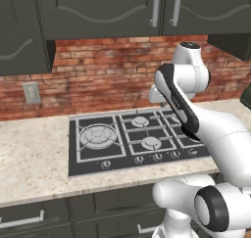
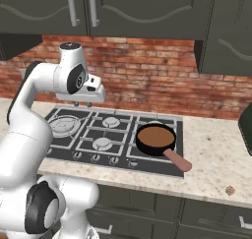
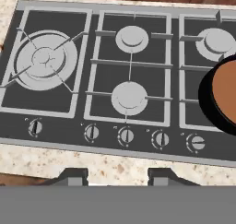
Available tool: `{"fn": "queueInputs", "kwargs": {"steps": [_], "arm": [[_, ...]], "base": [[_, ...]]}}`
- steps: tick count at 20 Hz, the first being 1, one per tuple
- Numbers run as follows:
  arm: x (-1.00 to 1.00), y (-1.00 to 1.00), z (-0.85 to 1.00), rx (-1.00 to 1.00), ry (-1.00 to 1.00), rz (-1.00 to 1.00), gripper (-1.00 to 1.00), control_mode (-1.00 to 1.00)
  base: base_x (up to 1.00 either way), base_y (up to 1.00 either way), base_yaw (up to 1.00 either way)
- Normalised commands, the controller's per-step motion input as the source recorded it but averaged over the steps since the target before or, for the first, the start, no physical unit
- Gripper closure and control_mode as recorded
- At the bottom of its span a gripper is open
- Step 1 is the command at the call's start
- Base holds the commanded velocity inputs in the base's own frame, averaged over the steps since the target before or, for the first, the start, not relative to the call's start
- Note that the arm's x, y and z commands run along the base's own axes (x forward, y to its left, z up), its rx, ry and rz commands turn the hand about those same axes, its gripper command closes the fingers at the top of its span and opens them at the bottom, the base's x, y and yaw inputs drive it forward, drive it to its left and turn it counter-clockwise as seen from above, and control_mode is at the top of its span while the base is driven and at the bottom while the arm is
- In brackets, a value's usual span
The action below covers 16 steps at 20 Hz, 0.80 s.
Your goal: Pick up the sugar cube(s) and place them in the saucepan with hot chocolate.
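Black saucepan (image 2: 156, 139) sits front-right on the stove (image 2: 93, 130); tool (image 3: 117, 174) spread, empty.

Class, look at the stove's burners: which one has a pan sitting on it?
The front right burner: the saucepan with hot chocolate covers it, its handle pointing toward the counter edge. The large left burner and the other small burners are bare.

text: none legible | stove knobs (image 3: 126, 136): marks too small to read

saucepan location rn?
Right base view: the saucepan sits on the stove's front-right burner, handle pointing toward the counter edge; hand view catches it at right.
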Motion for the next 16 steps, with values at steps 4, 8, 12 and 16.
{"fn": "queueInputs", "kwargs": {"steps": [4,8,12,16], "arm": [[-0.11,-0.02,0.0,0.0,-0.01,0.0,-1.0,-1.0],[-0.29,-0.36,0.0,0.0,0.0,0.0,-1.0,-1.0],[-0.61,-0.41,-0.01,0.0,0.0,0.0,-1.0,-1.0],[-0.66,-0.61,-0.01,0.02,-0.01,-0.09,-1.0,-1.0]], "base": [[0.0,0.0,0.0],[0.0,0.0,0.0],[0.0,0.0,0.0],[0.0,0.0,0.0]]}}
